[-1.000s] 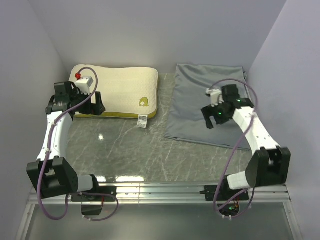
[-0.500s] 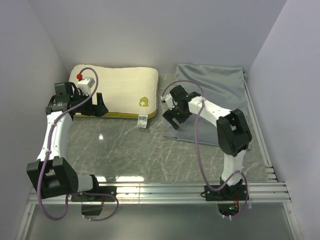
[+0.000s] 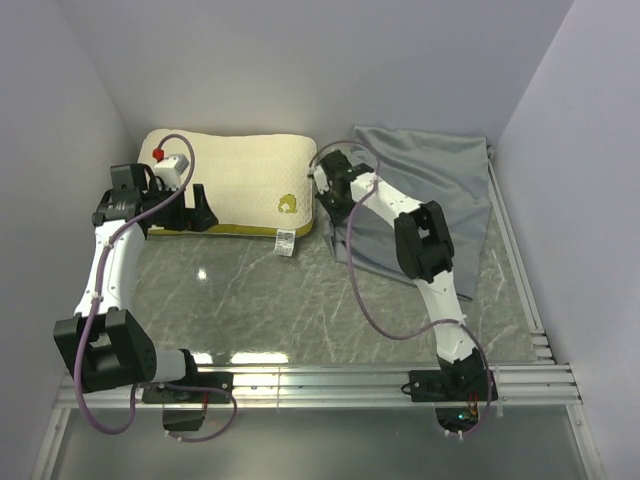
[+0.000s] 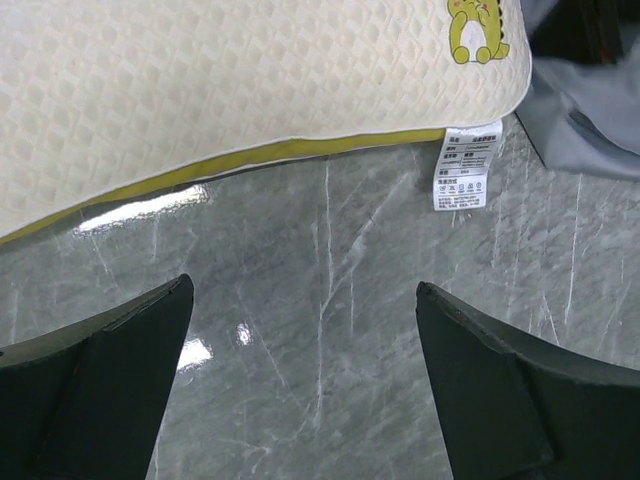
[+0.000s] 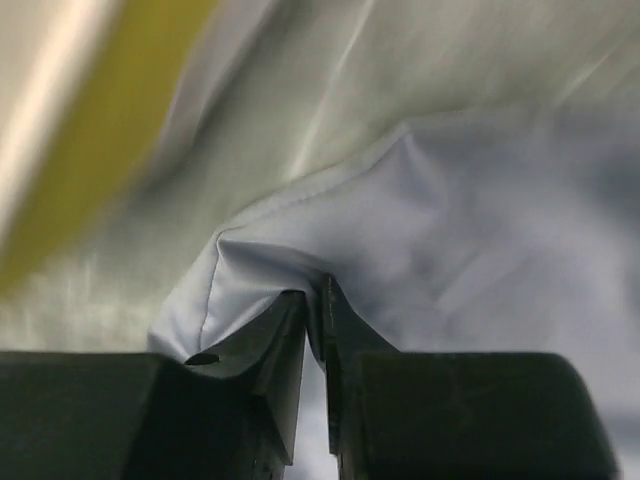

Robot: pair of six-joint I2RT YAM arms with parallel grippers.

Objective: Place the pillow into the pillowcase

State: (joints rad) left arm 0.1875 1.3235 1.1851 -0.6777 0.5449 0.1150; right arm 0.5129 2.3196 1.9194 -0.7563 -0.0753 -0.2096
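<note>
Cream pillow [image 3: 235, 180]: one. Blue-grey pillowcase [image 3: 450, 180]: one. Arms: two. Both things lie on the table [image 3: 260, 290], pillow left, pillowcase right, side by side.

Left arm reaches forward. Left gripper [image 4: 302, 290] is high over the table, jaws spread wide with nothing between them. The pillow's yellow-green edge lies just beyond the fingertips, apart.

Right arm stretches far leftward, elbow above the pillowcase. Right gripper [image 5: 315, 295] is clenched on a pinched fold at the pillowcase's left edge, just beside the pillow's right end.
</note>
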